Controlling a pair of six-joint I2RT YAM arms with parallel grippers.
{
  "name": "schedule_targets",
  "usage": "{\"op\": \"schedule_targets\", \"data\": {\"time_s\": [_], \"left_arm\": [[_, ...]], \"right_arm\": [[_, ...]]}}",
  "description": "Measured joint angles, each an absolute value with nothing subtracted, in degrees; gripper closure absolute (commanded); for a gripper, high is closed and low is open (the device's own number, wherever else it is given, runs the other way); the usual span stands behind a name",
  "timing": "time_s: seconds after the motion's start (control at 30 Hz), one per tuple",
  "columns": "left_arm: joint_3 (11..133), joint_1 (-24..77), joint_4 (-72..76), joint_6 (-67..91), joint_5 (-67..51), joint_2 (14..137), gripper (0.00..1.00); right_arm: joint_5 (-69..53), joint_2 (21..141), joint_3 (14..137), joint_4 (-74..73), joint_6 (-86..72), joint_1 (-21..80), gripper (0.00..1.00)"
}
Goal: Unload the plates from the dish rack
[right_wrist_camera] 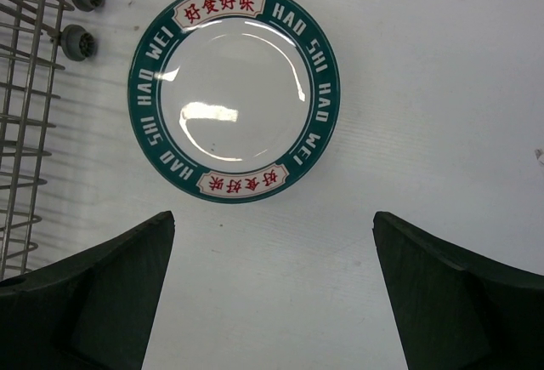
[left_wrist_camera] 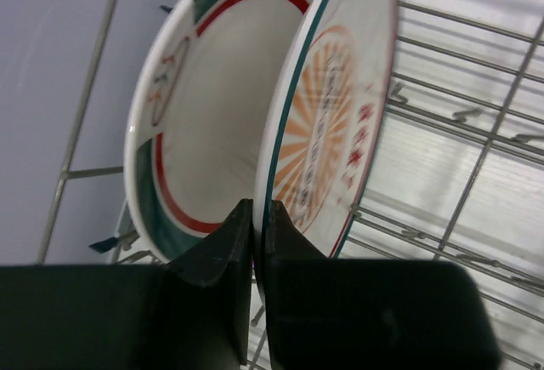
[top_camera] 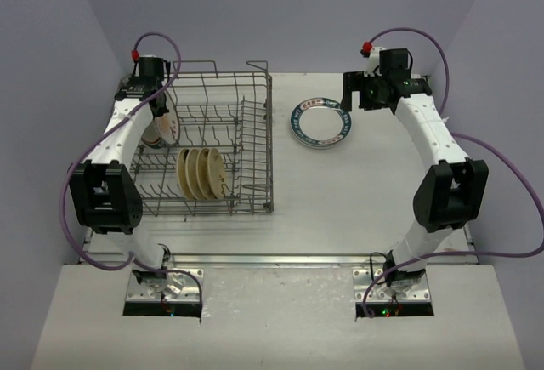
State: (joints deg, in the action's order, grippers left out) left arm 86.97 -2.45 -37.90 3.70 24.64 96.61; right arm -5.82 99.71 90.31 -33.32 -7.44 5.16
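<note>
Left wrist view: the left gripper (left_wrist_camera: 257, 217) is pinching the rim of the sunburst plate (left_wrist_camera: 331, 115), which is standing in the rack (left_wrist_camera: 476, 55) beside a banded plate (left_wrist_camera: 212, 106). With so thin a hold, lifting is risking a slip or knocking that neighbour. The right gripper (right_wrist_camera: 272, 285) is hanging spread wide over a green-rimmed plate (right_wrist_camera: 234, 93) lying on the table (right_wrist_camera: 442, 89).

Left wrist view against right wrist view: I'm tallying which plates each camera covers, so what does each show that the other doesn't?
Only the left wrist: two plates standing upright in the dish rack, the sunburst plate beside a banded plate, with the left gripper jaws closed on the sunburst plate's rim. Only the right wrist: a green-rimmed plate lying flat on the table, with the right gripper jaws wide open above it. Both: dish rack wires and some white table.
</note>
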Motion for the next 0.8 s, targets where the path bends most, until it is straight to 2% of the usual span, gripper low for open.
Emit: {"op": "schedule_targets", "data": {"time_s": [0.27, 0.5, 0.63, 0.8], "left_arm": [[86.58, -2.63, -37.05, -2.33, 25.52, 91.75, 1.0], [93.86, -2.06, -35.24, -6.8, 22.39, 84.38, 1.0], [96.68, -1.85, -34.59, -7.29, 10.64, 77.51, 1.0], [96.68, -1.76, -36.31, -5.33, -12.24, 70.0, 1.0]], "right_arm": [[-8.9, 98.98, 90.21, -33.01, -8.57, 5.69, 0.01], [-16.28, 95.23, 88.87, -29.99, -10.53, 6.13, 0.01], [-26.58, 89.79, 85.17, -24.82, -13.49, 6.19, 0.01], [-36.76, 84.32, 83.13, -17.45, -18.49, 7.7, 0.03]]}}
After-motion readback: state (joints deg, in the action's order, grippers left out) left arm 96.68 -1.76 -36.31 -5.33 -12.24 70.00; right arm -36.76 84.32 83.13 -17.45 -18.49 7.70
